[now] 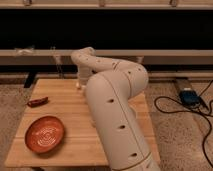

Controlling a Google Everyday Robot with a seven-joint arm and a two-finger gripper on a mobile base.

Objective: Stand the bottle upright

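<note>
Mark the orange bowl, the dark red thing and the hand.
orange bowl [45, 134]: camera view, middle of its inside.
dark red thing [37, 102]: camera view, its middle, at the table [75, 145] left edge.
hand [80, 80]: camera view, its lower end, above the table's far side.

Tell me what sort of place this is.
Probably a lab or workshop test area: a wooden table stands on a speckled floor, with a corded blue box beside it. The robot's claw hangs near the table's far edge.
</note>
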